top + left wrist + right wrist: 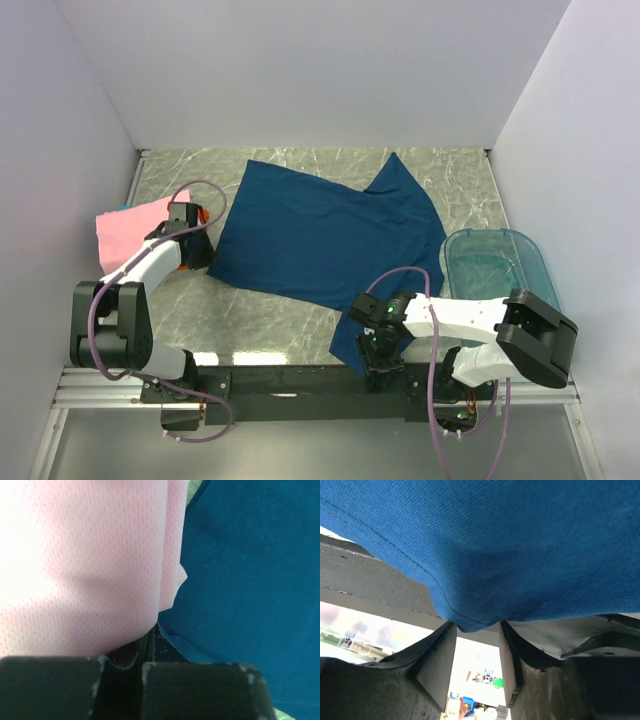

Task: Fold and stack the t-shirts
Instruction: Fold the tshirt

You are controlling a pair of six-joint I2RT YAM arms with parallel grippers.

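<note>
Three white walls (300, 70), marble tabletop (300, 320)

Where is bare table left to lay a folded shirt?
Bare marble shows between the navy shirt and the arm bases, also along the back wall. The left edge is crowded by the pink shirt and left claw; the teal tub fills the right.

Navy t-shirt (325, 240) spread mostly flat, skewed, across the table's middle, one sleeve toward the far right, its near sleeve's end hanging over the near edge at my right pincer; pink t-shirt (130, 232) folded at far left, orange and teal peeking beneath.
</note>
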